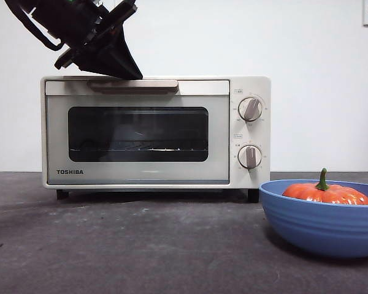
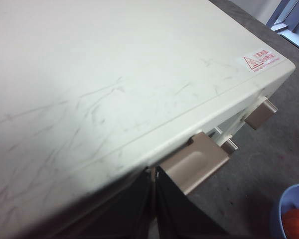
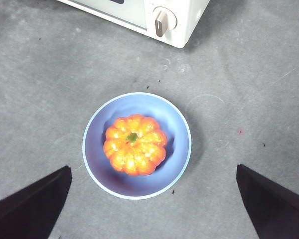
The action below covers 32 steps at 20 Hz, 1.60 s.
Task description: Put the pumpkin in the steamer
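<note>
The steamer (image 1: pixel 156 131) is sitting closed on the worktop (image 1: pixel 141 245). The left gripper (image 1: pixel 127 72) is resting at its handle (image 1: pixel 134 86), fingers seemingly closed together. The right gripper (image 3: pixel 152 199) is hovering wide open above the bowl (image 3: pixel 97 164) holding the pumpkin (image 3: pixel 135 144).

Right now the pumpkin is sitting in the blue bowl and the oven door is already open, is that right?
Not quite. The pumpkin does sit in the blue bowl, but the TOSHIBA oven door is shut, as the front view shows; the left hand is at its beige handle.
</note>
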Motion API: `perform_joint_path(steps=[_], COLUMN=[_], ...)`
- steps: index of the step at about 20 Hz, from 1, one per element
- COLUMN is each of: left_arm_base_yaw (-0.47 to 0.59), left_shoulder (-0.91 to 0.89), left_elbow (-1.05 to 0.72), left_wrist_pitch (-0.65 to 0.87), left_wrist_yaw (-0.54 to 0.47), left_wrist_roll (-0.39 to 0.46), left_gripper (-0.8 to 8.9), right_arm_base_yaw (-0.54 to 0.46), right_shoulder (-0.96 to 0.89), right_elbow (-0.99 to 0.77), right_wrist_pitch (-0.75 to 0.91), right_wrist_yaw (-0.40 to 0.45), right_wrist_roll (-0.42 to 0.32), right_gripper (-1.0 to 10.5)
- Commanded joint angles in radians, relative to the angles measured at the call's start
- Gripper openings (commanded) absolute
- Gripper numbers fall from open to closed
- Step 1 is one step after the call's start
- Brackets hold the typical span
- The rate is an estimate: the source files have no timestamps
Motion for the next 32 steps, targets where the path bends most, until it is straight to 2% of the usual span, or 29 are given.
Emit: perform_joint_path(steps=[1, 8, 17, 26, 32], left_arm_base_yaw=[-0.014, -0.061, -0.127, -0.173, -0.175], left_shoulder=[0.032, 0.033, 0.033, 0.033, 0.011], left_elbow=[0.016, 0.016, 0.016, 0.016, 0.016], left_wrist_pitch=[-0.029, -0.211, -0.513, -0.628, -0.626], left_wrist_yaw=[-0.003, -0.003, -0.002, -0.002, -0.002], left_wrist_roll=[0.010, 0.054, 0.051, 0.043, 0.040], left_gripper=[0.14, 0.14, 0.14, 0.14, 0.14], right_arm_base_yaw=[0.003, 0.003, 0.004, 0.004, 0.003], right_shoulder=[-0.010, -0.017, -0.017, -0.014, 0.010], right_elbow=[0.014, 0.014, 0.014, 0.014, 0.014], right_wrist_pitch=[-0.001, 0.000, 0.003, 0.007, 0.003], right_wrist_yaw=[0.002, 0.002, 0.002, -0.002, -0.002], right_wrist_roll=[0.012, 0.010, 0.008, 0.006, 0.032], right_gripper=[5.5, 5.5, 5.5, 5.5, 5.5])
